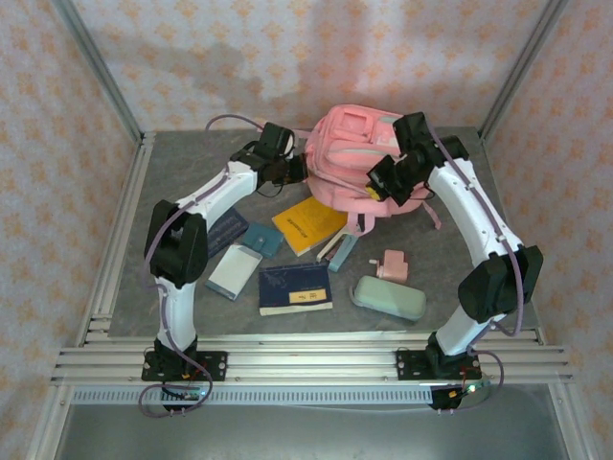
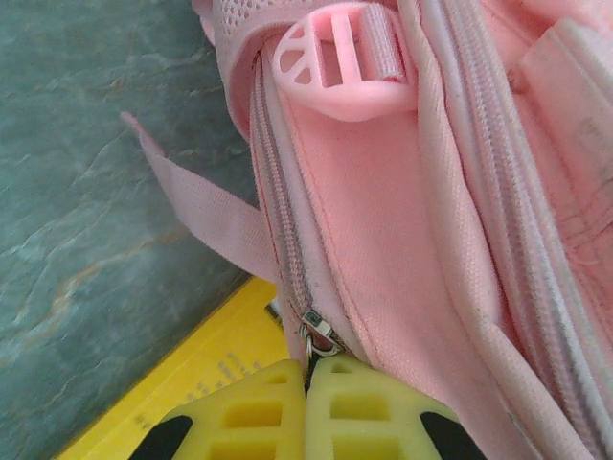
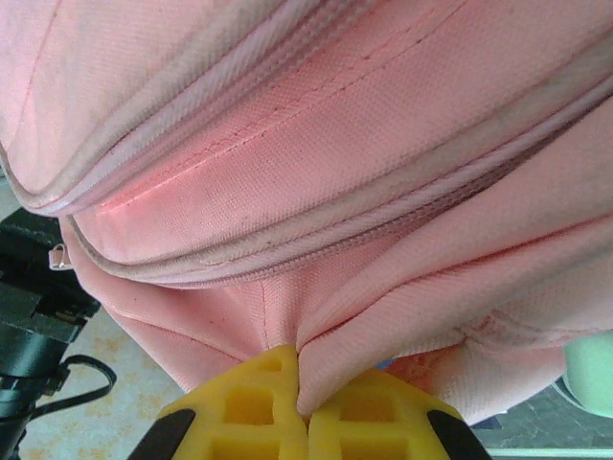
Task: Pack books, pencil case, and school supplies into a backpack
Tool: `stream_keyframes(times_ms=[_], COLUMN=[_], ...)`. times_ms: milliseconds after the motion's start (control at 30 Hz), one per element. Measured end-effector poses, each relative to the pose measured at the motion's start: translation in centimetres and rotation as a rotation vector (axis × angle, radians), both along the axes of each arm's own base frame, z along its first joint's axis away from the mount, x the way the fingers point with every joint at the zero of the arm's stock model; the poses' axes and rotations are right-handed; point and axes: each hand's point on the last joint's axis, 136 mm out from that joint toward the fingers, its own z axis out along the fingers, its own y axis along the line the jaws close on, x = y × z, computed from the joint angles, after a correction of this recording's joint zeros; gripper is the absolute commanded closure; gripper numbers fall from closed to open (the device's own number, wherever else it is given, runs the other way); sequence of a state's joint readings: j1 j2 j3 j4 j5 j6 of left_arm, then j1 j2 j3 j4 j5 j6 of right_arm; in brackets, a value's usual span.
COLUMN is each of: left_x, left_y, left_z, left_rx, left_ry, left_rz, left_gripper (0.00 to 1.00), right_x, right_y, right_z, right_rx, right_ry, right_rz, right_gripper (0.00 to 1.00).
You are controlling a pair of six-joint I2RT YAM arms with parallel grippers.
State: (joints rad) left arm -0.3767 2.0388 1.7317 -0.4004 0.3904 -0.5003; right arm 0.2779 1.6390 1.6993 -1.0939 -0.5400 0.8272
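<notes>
— Lying front-up at the far middle of the table point(image 1: 431, 268), the backpack point(image 1: 350, 153) runs its length from far-left to near-right.
— Surroundings?
— Grey marbled top, floral-papered walls point(image 1: 287, 48). Close up, the left gripper point(image 2: 306, 369) nips the zip pull point(image 2: 314, 331); the right gripper point(image 3: 300, 383) pinches a fabric fold point(image 3: 321, 335).

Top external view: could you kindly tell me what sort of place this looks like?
Probably a robotics test cell rather than a classroom: an aluminium rail frame edges the grey table, patterned backdrop panels wall it in, and a bolted-down left arm and right arm tend a pink backpack.
</notes>
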Motion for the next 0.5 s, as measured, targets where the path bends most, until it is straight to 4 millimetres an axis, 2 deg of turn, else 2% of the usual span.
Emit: stream_keyframes(times_ms=[133,300,433,500], left_x=[1.5,2.3,2.8,3.3], left_y=[-0.4,-0.4,-0.4,0.6], left_z=[0.4,0.0,0.0,0.0], left_rx=[-0.034,-0.068,-0.102,-0.099], left_ry=[-0.016,0.002,0.016,0.017], left_rz=[-0.012,-0.017,-0.017,0.018], left_gripper=[1.00,0.99,0.73,0.65], right_x=[0.5,0.9,1.3,1.2], right_y=[-0.3,-0.3,-0.2,-0.2], right_z=[0.2,0.4,0.6,0.4], right_rx=[-0.002,0.003,0.010,0.016], right_ry=[-0.027,-0.048,-0.066,-0.052], right_rz=[0.009,0.023,0.020,0.008], right_gripper=[1.00,1.00,1.00,1.00])
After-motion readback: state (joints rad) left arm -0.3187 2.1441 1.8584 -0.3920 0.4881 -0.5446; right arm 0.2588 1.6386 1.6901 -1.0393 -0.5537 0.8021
